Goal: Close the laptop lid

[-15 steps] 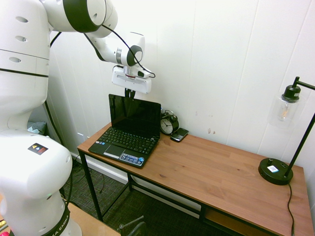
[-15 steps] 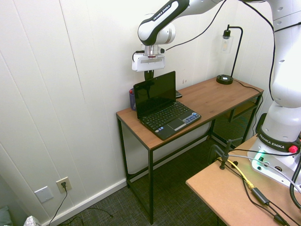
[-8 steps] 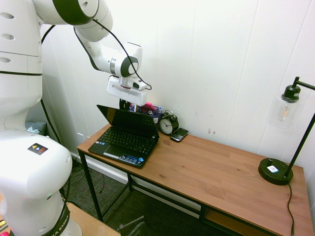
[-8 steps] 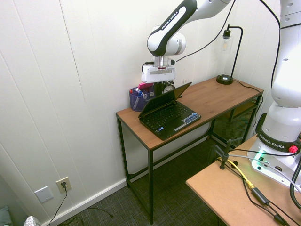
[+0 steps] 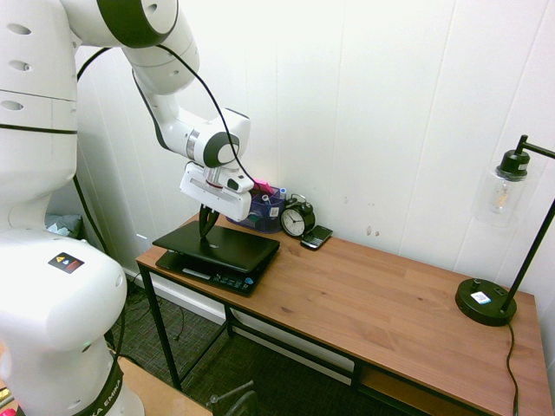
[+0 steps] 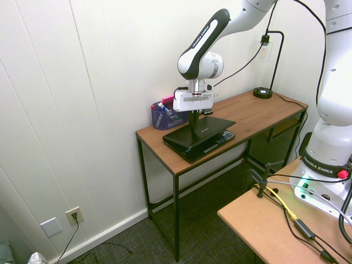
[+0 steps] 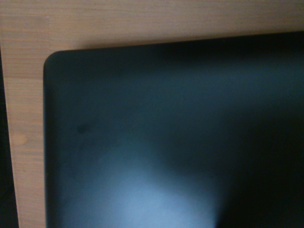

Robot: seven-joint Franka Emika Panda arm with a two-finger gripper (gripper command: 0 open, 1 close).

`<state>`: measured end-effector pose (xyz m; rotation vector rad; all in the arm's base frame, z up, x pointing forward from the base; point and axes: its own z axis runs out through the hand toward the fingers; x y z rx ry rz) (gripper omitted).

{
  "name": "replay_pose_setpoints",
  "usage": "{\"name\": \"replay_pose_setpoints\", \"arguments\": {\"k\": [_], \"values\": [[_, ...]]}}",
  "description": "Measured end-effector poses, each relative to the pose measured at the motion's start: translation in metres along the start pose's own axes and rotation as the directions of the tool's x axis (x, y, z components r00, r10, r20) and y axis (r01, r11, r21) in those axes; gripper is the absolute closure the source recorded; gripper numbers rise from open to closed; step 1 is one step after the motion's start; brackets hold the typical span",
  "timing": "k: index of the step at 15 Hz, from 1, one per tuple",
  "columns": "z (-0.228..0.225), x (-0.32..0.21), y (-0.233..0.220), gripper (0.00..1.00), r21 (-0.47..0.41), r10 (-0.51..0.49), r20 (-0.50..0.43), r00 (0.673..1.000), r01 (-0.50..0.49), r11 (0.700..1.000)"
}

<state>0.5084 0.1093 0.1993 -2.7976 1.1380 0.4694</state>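
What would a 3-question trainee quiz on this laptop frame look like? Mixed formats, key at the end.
1. True or false: the laptop lid is fully shut against the base.
2. Multiple choice: the gripper is (A) open above the alarm clock, (B) shut, its tip on the lid's outer face, (C) shut on the phone.
3. Short answer: what stands at the far end of the desk from the laptop?

Key:
1. False: a strip of the keyboard side shows under the lid's front edge.
2. B.
3. A black desk lamp with a glass shade.
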Motion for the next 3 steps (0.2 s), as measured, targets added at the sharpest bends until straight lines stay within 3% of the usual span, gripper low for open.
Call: {"name": "replay_pose_setpoints", "arguments": {"k": [3], "values": [[0.0126, 0.0086, 0.0054, 1.0, -0.008, -0.001, 0.01, 1.0, 0.001, 1.0]]}}
